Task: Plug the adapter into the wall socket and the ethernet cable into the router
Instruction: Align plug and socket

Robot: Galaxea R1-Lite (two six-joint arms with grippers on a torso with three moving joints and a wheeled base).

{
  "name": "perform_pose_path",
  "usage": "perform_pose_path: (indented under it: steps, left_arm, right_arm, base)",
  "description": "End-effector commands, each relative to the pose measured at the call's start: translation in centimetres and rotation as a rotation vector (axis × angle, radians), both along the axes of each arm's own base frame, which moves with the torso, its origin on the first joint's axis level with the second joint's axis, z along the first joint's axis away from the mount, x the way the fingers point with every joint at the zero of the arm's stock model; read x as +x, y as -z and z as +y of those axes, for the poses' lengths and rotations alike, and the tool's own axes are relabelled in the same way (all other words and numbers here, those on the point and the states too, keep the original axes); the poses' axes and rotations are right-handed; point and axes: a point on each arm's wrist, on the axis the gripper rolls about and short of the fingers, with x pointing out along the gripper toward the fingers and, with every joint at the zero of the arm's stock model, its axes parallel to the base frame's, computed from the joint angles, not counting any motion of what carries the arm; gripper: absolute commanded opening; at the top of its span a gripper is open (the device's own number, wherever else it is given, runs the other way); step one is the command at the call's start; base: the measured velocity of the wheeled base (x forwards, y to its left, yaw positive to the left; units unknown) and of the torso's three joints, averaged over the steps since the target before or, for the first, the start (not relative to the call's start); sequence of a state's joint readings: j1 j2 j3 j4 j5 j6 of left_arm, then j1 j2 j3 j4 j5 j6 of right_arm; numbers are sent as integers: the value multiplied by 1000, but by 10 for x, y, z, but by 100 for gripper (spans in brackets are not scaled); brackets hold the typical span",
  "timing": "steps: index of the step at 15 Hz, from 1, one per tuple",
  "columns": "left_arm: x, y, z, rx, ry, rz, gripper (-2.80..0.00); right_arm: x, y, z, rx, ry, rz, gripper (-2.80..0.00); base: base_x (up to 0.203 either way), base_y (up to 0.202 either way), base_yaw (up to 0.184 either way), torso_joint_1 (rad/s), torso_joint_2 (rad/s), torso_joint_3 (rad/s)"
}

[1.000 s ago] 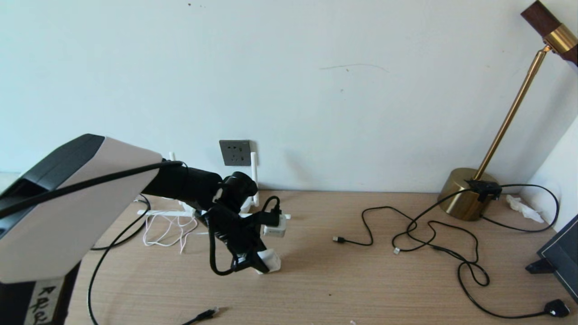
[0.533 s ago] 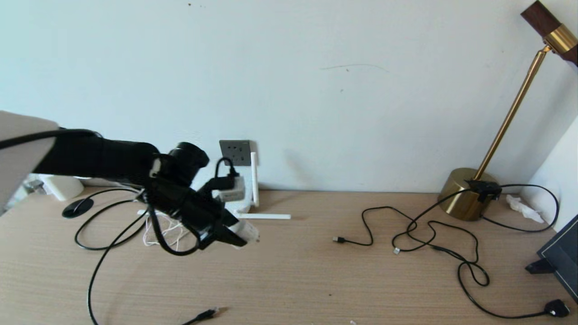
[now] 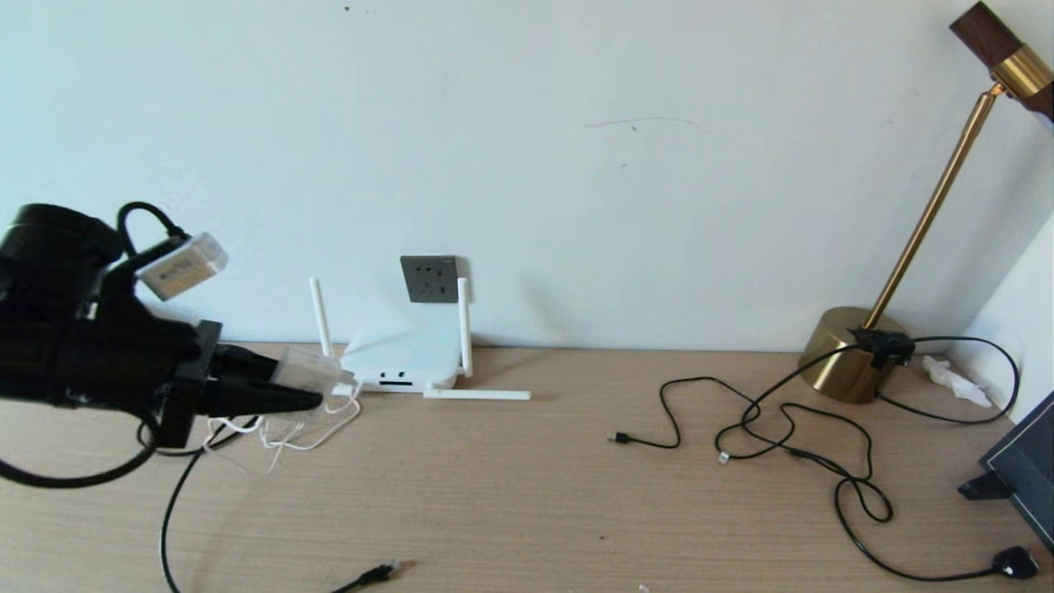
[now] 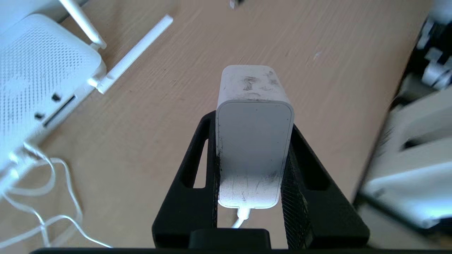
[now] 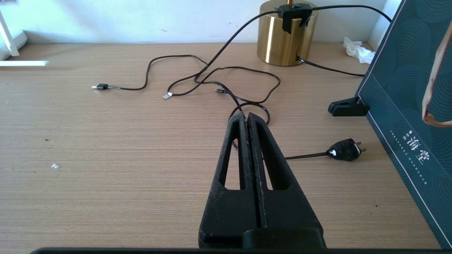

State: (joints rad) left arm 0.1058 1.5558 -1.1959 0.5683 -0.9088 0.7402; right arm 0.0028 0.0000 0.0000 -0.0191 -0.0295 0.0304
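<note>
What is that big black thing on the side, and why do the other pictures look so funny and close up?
That black thing is a robot's left gripper, like a hand with two fingers. It squeezes a small white adapter with a thin cord. The wide picture comes from a camera on the robot's head. The close ones come from cameras on its wrists, peeking past the fingers. The right gripper is shut on nothing, hanging above the desk. On the desk lie a white router with stick antennas, black cables and a gold lamp. The grey wall socket sits on the wall behind the router.
</note>
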Motion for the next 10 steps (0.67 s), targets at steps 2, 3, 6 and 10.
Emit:
perform_pose_path:
  steps: [2,3,6,10]
  left_arm:
    - [-40,-38,0,-136,-152,45,-280]
    - [-43,-43,0,-162,-175,60,-280]
    - [-38,-39,1,-193,-206,45,-280]
    - [-27,-12,4,-181,-281,-30,-280]
  right_arm:
    - [0,0,0,0,1,2,-280]
    - [0,0,0,-1,-1,-1,-280]
    - [0,0,0,0,0,-1,-280]
    - [0,0,0,0,0,1,-280]
  base:
    - [0,0,0,0,0,0]
    - [0,0,0,0,0,0]
    - [0,0,0,0,0,0]
    - [0,0,0,0,0,0]
